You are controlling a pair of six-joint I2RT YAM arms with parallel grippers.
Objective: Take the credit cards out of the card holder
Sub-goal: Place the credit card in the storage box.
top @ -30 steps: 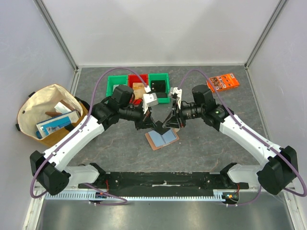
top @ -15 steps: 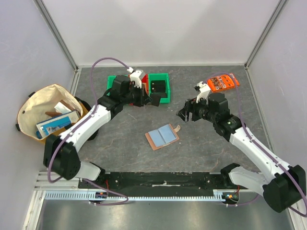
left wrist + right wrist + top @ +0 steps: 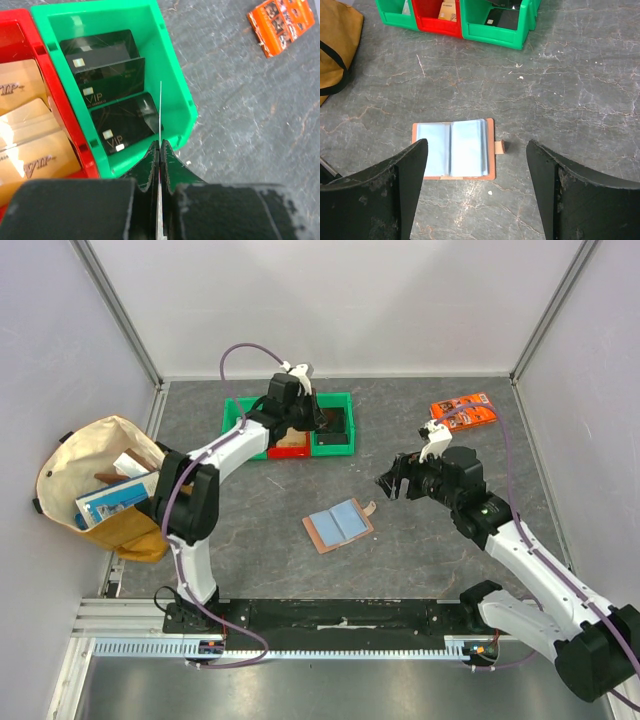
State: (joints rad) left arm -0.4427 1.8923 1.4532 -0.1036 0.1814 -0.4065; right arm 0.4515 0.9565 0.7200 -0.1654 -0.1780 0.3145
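One brown wallet (image 3: 452,148) lies open, pale blue inside, near the wide, empty right gripper (image 3: 476,144), while the left gripper (image 3: 160,145) pinches a card (image 3: 160,105) edge-on over the far green bin (image 3: 169,70).

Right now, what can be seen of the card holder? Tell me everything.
The card holder lies open and flat on the grey table, inside up, like a small book. Its cover looks like reddish-brown leather, showing as a rim around two light blue, glossy sleeve panels split by a centre fold. A little brown tab sticks out from one outer edge. No card can be made out in the sleeves. Only the table touches it; the open right pincer hangs clear of it.
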